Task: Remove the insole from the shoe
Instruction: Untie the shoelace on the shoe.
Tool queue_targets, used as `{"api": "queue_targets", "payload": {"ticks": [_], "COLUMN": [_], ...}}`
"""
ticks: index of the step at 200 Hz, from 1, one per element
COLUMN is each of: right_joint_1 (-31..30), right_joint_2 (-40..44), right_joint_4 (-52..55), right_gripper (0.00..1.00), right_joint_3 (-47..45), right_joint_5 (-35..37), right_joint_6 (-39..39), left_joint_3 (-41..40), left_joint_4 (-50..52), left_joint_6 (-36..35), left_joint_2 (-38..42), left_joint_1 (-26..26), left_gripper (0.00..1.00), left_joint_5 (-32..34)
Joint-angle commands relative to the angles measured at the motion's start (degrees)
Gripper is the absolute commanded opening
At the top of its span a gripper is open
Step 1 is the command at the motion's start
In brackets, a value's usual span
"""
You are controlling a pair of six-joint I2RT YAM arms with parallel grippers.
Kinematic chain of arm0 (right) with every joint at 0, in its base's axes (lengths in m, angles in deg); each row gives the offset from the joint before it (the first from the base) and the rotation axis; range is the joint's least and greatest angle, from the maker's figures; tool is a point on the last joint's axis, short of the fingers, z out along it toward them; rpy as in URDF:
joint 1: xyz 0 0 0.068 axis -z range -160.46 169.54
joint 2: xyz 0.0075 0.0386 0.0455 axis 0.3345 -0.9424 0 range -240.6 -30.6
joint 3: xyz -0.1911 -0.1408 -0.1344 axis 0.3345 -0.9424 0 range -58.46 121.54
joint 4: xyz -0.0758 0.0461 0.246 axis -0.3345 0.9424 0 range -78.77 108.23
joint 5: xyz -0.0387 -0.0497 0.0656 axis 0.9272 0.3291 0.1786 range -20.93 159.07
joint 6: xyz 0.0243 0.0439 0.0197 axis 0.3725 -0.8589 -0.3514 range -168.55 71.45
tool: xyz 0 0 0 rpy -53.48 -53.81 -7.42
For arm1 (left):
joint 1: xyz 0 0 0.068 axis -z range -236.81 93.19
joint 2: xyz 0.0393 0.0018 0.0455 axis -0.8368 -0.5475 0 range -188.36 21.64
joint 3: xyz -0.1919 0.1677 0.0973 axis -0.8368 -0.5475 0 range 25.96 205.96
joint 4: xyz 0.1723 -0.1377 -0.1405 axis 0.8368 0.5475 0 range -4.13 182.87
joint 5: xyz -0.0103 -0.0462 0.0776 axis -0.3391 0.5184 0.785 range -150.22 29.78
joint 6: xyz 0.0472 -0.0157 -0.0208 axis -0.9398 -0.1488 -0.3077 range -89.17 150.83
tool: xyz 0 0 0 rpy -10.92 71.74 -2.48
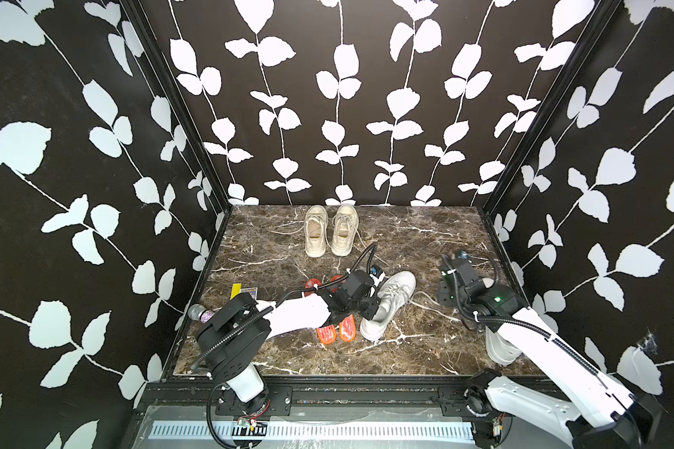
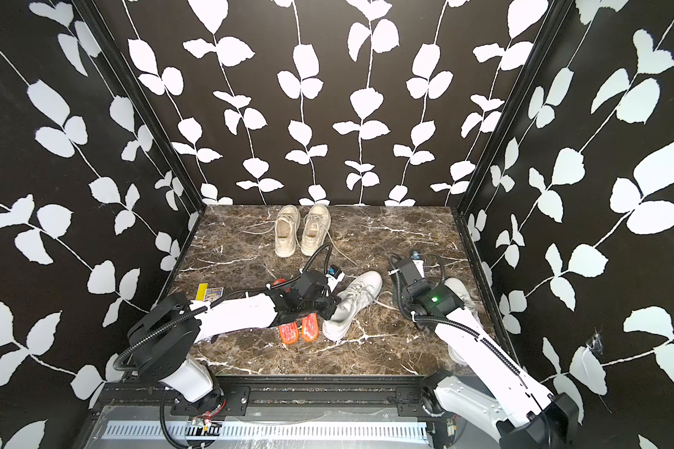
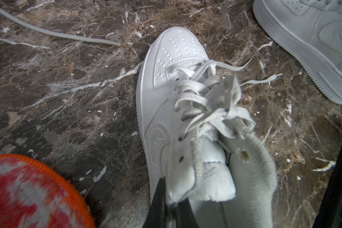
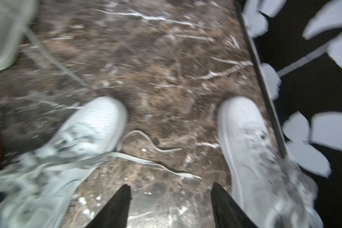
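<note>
A white laced shoe [image 1: 392,301] lies mid-table, toe to the back right, seen in both top views [image 2: 353,303]. My left gripper [image 1: 367,309] is shut on the shoe's side wall by the tongue. In the left wrist view, its black fingers [image 3: 158,203] pinch that white edge beside the shoe [image 3: 166,79]. Tongue and grey lining hide the shoe's inside. Two orange-rimmed insoles [image 1: 337,330] lie flat on the marble beside it, partly under the left arm. My right gripper [image 4: 171,185] is open over bare marble between two white shoes, holding nothing.
A second white shoe [image 1: 502,346] lies at the right edge, partly under the right arm. A beige pair [image 1: 329,229] stands at the back with laces trailing. A microphone [image 1: 199,312] and cards [image 1: 244,290] sit at the left. A loose lace [image 4: 156,163] crosses the marble.
</note>
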Motion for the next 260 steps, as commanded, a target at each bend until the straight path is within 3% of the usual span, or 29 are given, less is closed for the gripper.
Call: {"api": "queue_targets", "payload": {"ticks": [1,43,95,191,260], "right_joint_1": [-3.19,-7.43,-9.18,-9.4,-9.5], "right_joint_2": [-4.89,-10.77,-17.24,-19.61,-21.76], "right_joint_4": [-6.17,-11.71,-12.37,-11.79,-14.33], "right_gripper": [0.65,0.63,0.6,0.42,0.45], "right_joint_3": [0.91,1.32,2.77,3.33,2.28], "right_joint_5": [-7.52,-11.94,-12.27,-5.42,-4.72], "right_joint_6": [3.58,3.95,3.99,2.44,2.47], "left_joint_3": [1.54,0.7,-0.03,-1.45,-1.93], "left_joint_4": [-2.68,-3.45,-5.19,-5.78,-6.05], "left_joint_6": [0.55,1.26,2.12,2.41,1.96], "left_joint_2": [-0.33,0.15,0.29,0.38,1.03], "left_joint_1": [0.85,1.23,1.23,1.32,1.32], "left_gripper": [0.0,0.0,0.0,0.0,0.0], "left_joint_5": [-2.28,-2.21,-3.13,-4.13,-4.81]}}
